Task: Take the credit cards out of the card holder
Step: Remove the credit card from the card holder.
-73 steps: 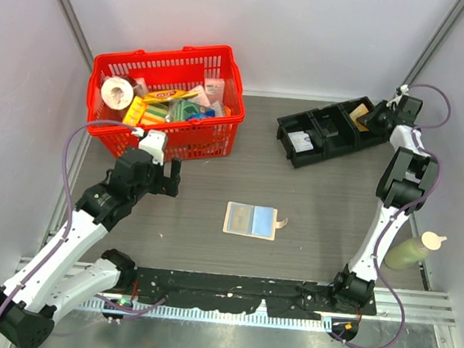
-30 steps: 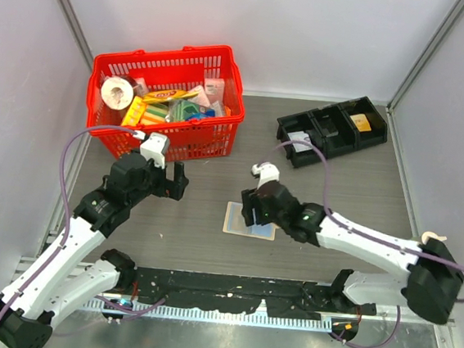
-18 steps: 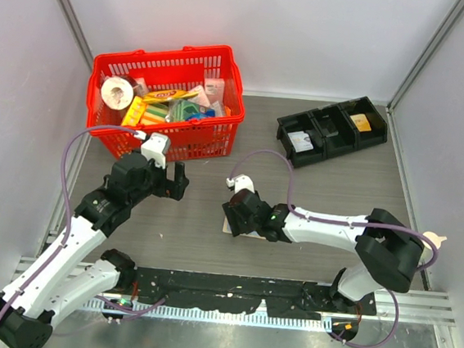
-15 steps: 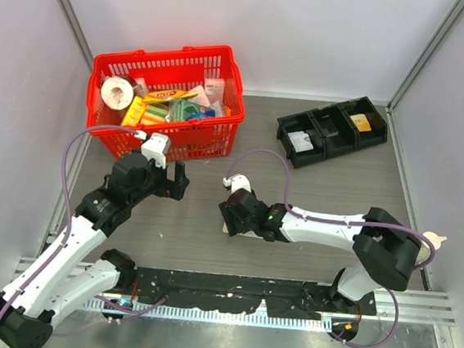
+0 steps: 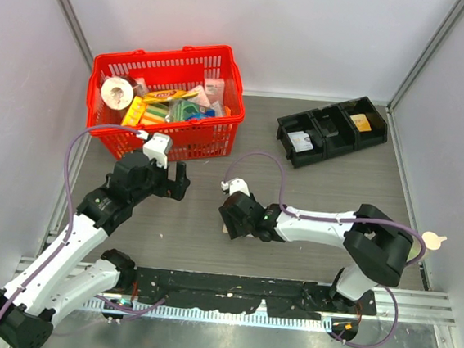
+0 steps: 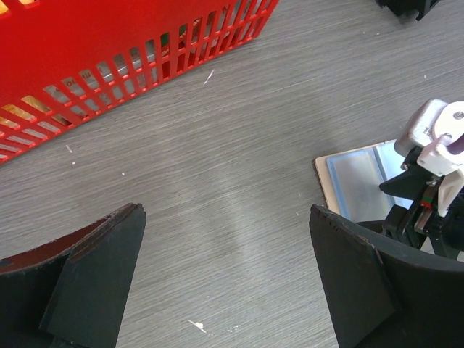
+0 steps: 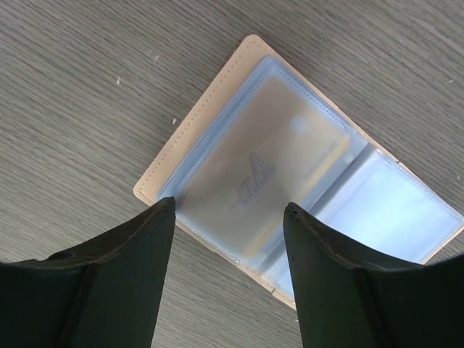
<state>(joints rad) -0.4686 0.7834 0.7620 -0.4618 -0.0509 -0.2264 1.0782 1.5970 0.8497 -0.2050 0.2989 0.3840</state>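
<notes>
basket (image 5: 178,140) far left, its front wall close behind the left gripper (image 6: 223,209): that's the tight side, little room to swing back there

left jaws wide open, nothing in them, hanging over bare worktop (image 5: 321,191) between basket and card holder (image 7: 366,185)

card holder lies open and flat near the middle of the worktop, tan rim outermost, two frosted sleeves side by side. Yellowish credit card (image 7: 261,163) sits inside the left sleeve, fully covered, no edge standing proud that I can see. Can't tell if the other sleeve has one

right gripper (image 7: 229,204) is right over it, jaws well apart, holding nothing, tips straddling the holder's near-left edge. Can't tell if they touch the worktop

handling, my read:
- card: light, stiff, slick, too thin to pinch flat on the surface
- sleeve: soft film, will buckle and cling
- holder: light, likely to slide or fold up if the card is dragged, so pin the tan rim with one set of jaws and pull with the other
- take the card by its edge at the sleeve mouth. Which side that opens on, can't tell

open worktop all round the holder, most of it towards the black tray (image 5: 337,147) at far right, well apart. Bottle (image 5: 431,239) at the right edge is the only thing to clip
</notes>
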